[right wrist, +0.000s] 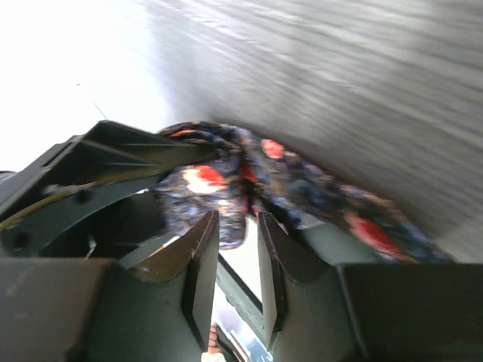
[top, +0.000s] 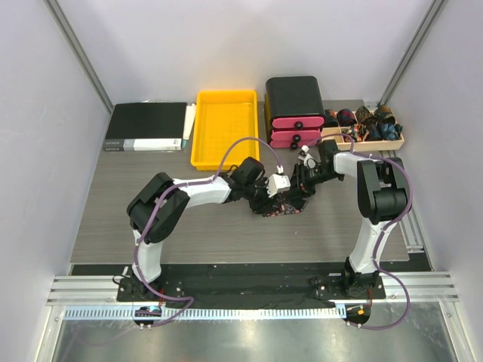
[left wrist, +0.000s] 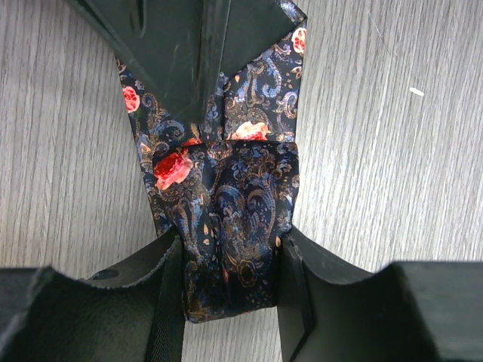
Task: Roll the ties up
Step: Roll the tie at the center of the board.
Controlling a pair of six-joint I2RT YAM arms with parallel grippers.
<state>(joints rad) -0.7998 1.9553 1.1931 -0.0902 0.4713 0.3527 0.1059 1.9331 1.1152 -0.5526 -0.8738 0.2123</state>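
tie (top: pixel 282 206) on table (top: pixel 211 235) | between left gripper (left wrist: pixel 226 264) and right gripper (right wrist: pixel 238 256) | tray (top: pixel 225 124) behind

tie (left wrist: pixel 241 219) dark navy, blue-gold paisley, red-pink blossoms, my left gripper (left wrist: pixel 230 253) matte black, table (left wrist: pixel 392 151) grey woodgrain, tray (top: pixel 224 124) upper centre of top view plain yellow, box (top: pixel 294 94) beside it black, pink drawers

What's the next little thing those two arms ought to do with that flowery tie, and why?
Probably the right tool should ease forward and close on the unrolled part of the tie, ready to wrap it further. The left tool is clamped on both sides of the rolled part, while the right tool's fingers stand slightly apart with nothing between them, the fabric lying just past their tips.
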